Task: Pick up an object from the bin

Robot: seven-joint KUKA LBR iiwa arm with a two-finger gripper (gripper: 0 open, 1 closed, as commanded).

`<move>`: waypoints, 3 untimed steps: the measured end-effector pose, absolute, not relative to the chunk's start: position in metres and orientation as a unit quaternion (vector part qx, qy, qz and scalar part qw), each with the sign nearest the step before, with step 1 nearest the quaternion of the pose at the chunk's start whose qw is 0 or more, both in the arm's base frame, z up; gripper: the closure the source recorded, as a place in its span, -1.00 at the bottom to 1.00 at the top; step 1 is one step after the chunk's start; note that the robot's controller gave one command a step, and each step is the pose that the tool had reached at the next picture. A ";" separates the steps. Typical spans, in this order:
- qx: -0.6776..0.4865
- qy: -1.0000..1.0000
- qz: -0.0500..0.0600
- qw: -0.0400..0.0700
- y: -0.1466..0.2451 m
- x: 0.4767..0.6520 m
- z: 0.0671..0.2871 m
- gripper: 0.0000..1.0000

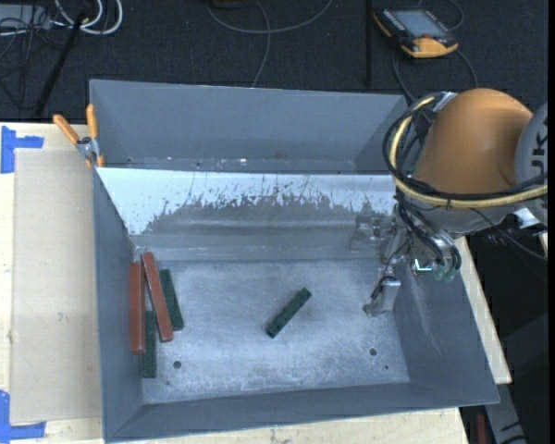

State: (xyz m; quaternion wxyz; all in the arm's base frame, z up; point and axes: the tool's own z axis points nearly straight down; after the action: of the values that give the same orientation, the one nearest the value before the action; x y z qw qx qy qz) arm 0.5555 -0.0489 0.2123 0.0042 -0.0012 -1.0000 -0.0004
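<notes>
So the gripper [380,298] hangs low over the right side of the grey bin [259,137], and honestly I can't tell how open it is or if it's got anything. The nearest thing is a dark green bar [288,313] lying flat mid-floor, well left of it, with its long axis diagonal, lower-left to upper-right. Red-brown sticks [157,296] and dark green sticks [171,300] are bunched along the left wall.

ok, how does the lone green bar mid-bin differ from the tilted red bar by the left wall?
Colour: the green bar is dark green, the red bar reddish-brown.
Company: the green bar lies alone on the bare floor; the red bar rests in a cluster of bars.
Direction: the green bar lies diagonally across the bin, the red bar nearly along the left wall.
Both are slim straight bars lying flat.
</notes>
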 end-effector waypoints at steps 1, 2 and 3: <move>-0.052 -0.999 -0.001 0.002 -0.011 0.565 0.183 -1.00; 0.212 -0.977 -0.001 0.003 0.033 0.583 0.082 -1.00; 0.210 -0.978 -0.001 0.001 0.032 0.584 0.084 1.00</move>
State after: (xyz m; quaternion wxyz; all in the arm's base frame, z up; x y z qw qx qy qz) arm 0.5839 0.0320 0.0841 0.0014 0.2104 -0.9776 -0.0007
